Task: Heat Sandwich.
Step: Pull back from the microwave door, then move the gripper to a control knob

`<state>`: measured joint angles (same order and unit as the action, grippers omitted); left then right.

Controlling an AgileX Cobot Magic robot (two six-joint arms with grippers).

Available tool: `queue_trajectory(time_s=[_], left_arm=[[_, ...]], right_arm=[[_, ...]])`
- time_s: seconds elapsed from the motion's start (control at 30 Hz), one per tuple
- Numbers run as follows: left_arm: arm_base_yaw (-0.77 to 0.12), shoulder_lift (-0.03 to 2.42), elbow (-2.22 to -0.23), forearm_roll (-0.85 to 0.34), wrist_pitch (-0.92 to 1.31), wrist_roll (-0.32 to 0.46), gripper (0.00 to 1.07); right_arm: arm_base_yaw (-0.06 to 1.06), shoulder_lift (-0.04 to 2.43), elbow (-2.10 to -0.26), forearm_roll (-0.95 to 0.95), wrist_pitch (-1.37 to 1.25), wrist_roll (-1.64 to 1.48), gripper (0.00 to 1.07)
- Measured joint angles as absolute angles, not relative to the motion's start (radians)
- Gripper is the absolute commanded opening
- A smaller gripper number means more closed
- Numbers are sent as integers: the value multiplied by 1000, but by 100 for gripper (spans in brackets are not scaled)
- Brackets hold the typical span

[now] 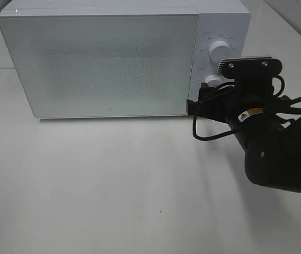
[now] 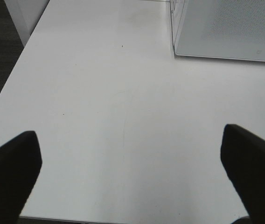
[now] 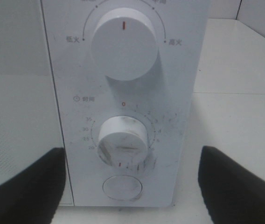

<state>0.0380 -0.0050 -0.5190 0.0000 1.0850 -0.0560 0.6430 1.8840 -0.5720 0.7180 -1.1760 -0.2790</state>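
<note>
Cannot see sandwich; presumably behind shut microwave [image 1: 97, 63] door. Note right gripper [image 3: 132, 186] spread wide facing timer knob [image 3: 123, 139], left gripper [image 2: 132, 172] spread over table [image 2: 100, 93]. Treat as light, soft, crushable; grasp gently across crusts.

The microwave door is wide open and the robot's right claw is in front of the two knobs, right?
Not quite. The microwave door is shut, flat against the front, as the exterior high view shows. The rest is right: the right gripper is in front of the upper knob and the timer knob.
</note>
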Motion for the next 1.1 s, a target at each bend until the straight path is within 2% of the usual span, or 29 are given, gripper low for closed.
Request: queue_trajectory(time_s=[0.4,1.1], left_arm=[[38,-5,-519,0,1085,-56,100],[38,-5,-519,0,1085,-56,100]], right_arm=[[573,1970,-679,652,-1117,-270,75],[562,2040,-746,641,-1102,-258,75]])
